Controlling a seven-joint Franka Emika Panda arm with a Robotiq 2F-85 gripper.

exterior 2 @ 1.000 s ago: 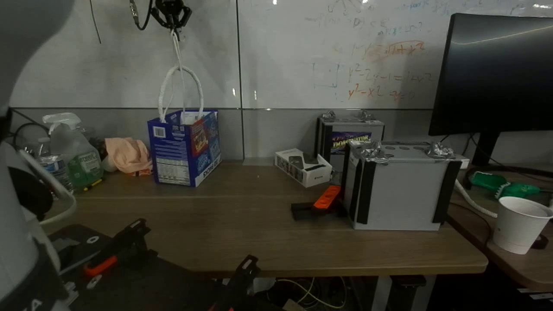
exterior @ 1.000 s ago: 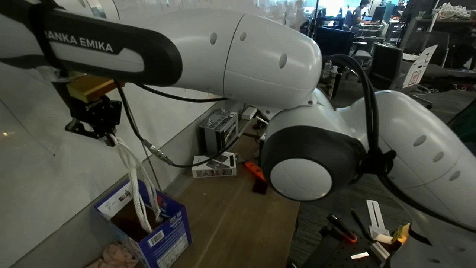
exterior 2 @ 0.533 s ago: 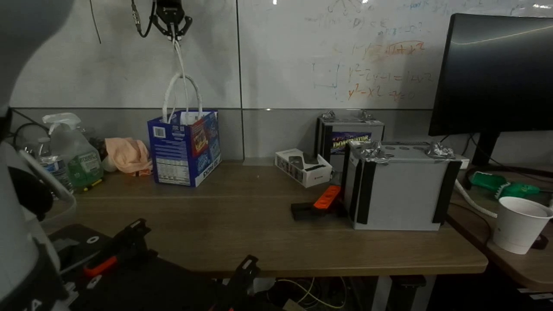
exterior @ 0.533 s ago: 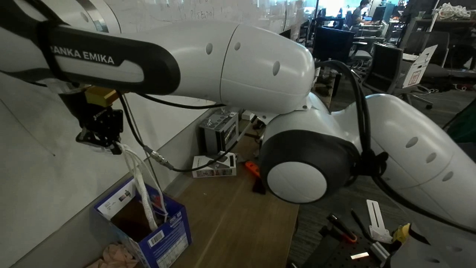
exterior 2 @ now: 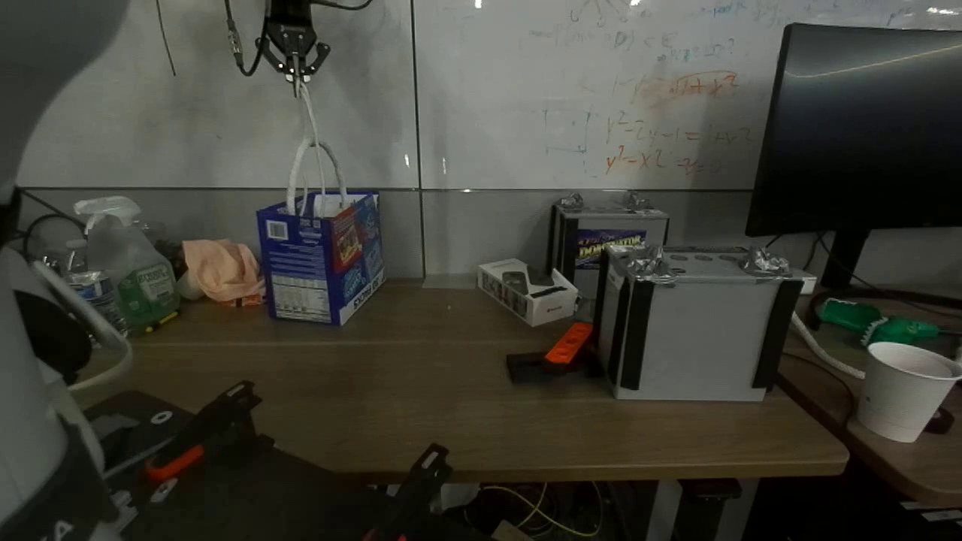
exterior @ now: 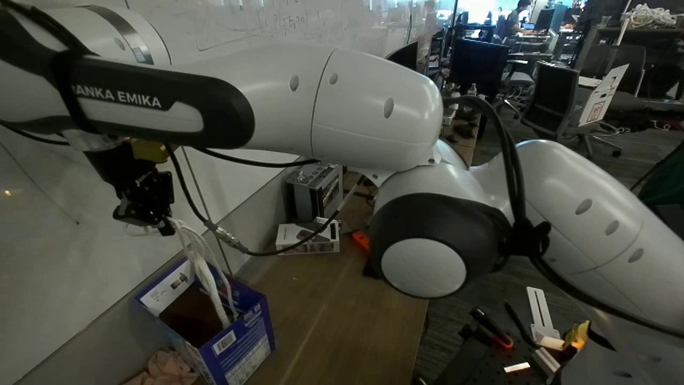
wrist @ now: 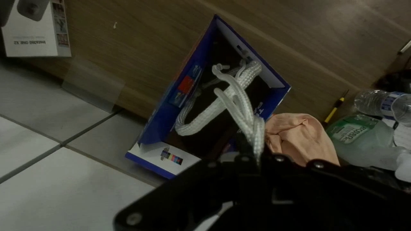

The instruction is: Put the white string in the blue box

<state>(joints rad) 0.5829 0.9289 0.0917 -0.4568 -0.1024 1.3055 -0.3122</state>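
The fingers [exterior: 167, 229] pinch the string [exterior: 208, 283], whose length hangs steeply down from them with its lower part inside the box [exterior 2: 308, 259] below, so lowering should seat the rest.

I hold my tool [exterior 2: 297, 81] pointing downward, its two fingers [exterior: 166, 230] pinched together at the tips, while the black knuckles [exterior 2: 322, 57] above them bow out to either side. The tool's dark housing [exterior: 113, 166] stands above the fingers and meets my pale wrist [exterior: 88, 140], with a yellow block [exterior: 150, 151] just beside it. Over the tool lies my forearm [exterior: 144, 120] with its black cover [exterior: 224, 101], and well apart to one side of the tool bulges a rounded joint [exterior: 465, 219] with a whitish cap [exterior: 424, 267].
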